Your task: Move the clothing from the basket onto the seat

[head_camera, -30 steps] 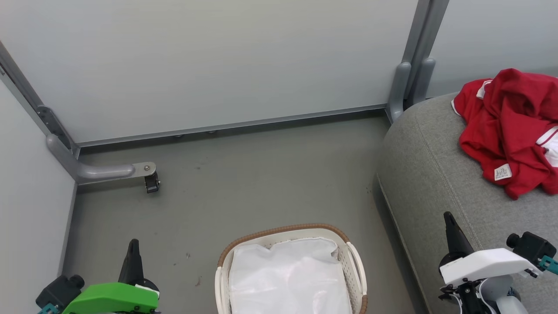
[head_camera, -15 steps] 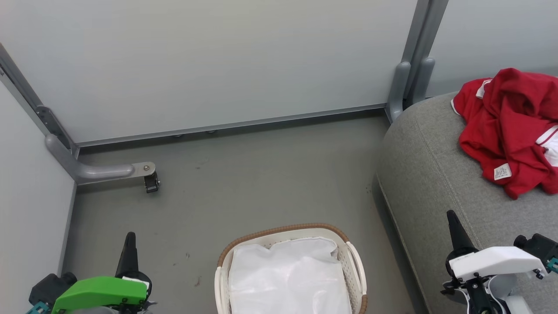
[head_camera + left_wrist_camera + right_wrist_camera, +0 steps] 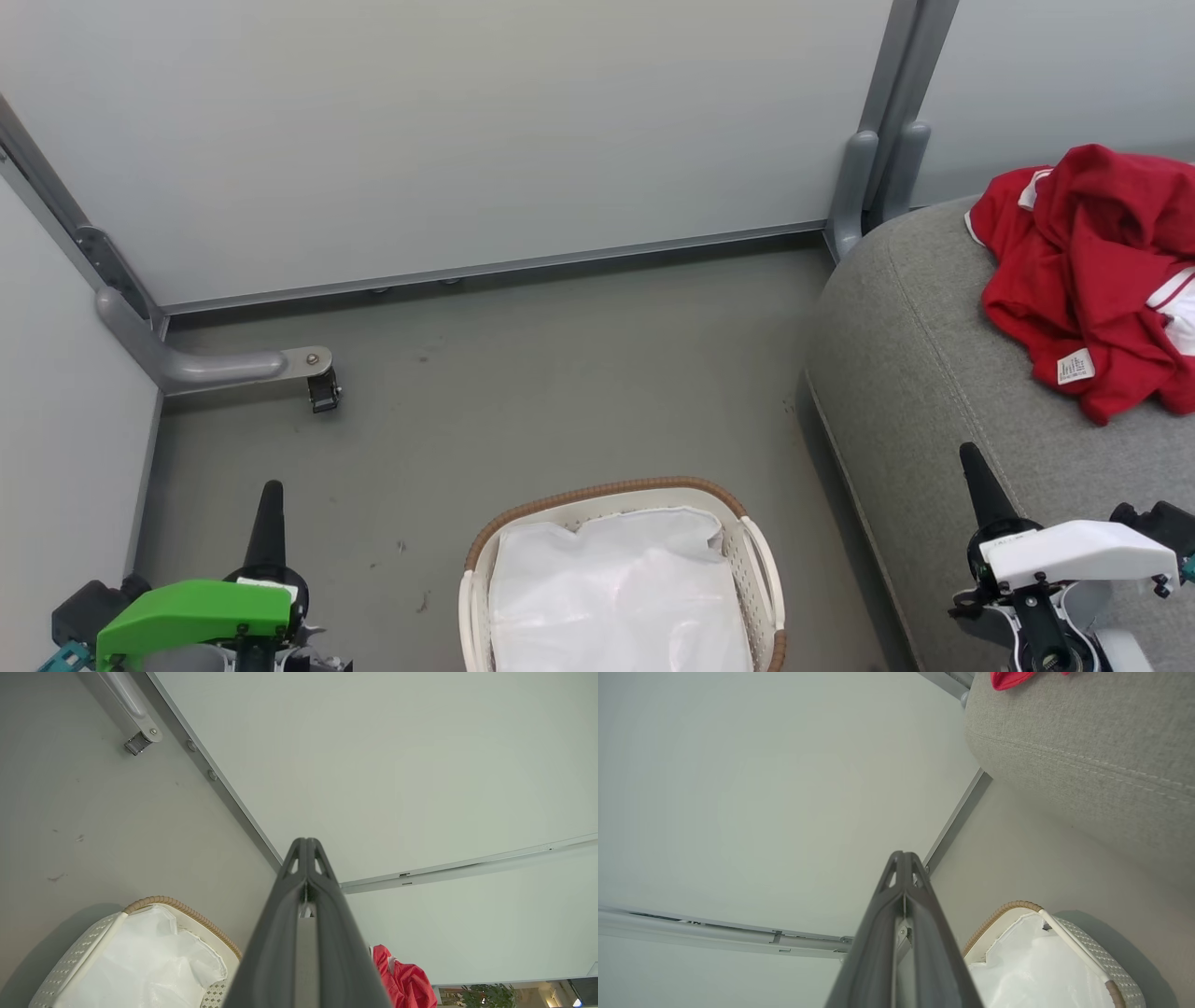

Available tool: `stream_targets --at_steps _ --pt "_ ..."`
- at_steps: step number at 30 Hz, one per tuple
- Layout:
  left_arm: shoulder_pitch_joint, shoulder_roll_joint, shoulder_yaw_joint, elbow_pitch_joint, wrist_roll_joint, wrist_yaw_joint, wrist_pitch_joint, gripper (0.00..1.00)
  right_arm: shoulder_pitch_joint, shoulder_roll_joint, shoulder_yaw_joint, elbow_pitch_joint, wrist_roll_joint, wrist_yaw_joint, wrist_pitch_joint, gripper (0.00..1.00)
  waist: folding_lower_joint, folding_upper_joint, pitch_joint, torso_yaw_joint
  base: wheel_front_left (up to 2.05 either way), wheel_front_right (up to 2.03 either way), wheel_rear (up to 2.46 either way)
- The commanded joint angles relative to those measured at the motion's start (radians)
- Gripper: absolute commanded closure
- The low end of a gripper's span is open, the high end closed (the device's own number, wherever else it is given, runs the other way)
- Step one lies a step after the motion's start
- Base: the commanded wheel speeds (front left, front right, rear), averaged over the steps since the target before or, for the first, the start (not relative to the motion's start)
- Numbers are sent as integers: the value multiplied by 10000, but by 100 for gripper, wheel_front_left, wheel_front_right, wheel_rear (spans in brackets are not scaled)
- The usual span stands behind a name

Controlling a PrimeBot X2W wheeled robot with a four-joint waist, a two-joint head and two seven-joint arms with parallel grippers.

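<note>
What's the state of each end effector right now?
Left end effector: closed, holding nothing.
Right end effector: closed, holding nothing.

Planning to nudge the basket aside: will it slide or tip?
Probably light: the basket is thin perforated plastic lined with a white sheet. It likely slides on the smooth floor rather than tipping, since it looks wide and low.

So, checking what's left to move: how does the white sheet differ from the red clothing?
The sheet is plain white and lines the basket; the clothing is red with white trim, on the seat. The sheet lies fairly flat; the clothing is heaped. Both are soft.
</note>
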State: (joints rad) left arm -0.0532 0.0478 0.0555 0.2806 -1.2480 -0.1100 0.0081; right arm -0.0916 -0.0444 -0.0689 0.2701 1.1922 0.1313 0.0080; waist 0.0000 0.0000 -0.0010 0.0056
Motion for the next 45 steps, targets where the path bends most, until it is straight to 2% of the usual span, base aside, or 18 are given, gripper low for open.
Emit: stream_targets --at_steps 1,45 --pt "-240 34 62 -116 -242 -63 52 100 -145 -60 -55 -113 277 -5 68 100 0 0 1 -1 0 0 0" --pt "-595 41 558 -351 -3298 -229 975 100 -204 -83 -427 -258 3803 -5 992 100 0 0 35 -48 0 0 0"
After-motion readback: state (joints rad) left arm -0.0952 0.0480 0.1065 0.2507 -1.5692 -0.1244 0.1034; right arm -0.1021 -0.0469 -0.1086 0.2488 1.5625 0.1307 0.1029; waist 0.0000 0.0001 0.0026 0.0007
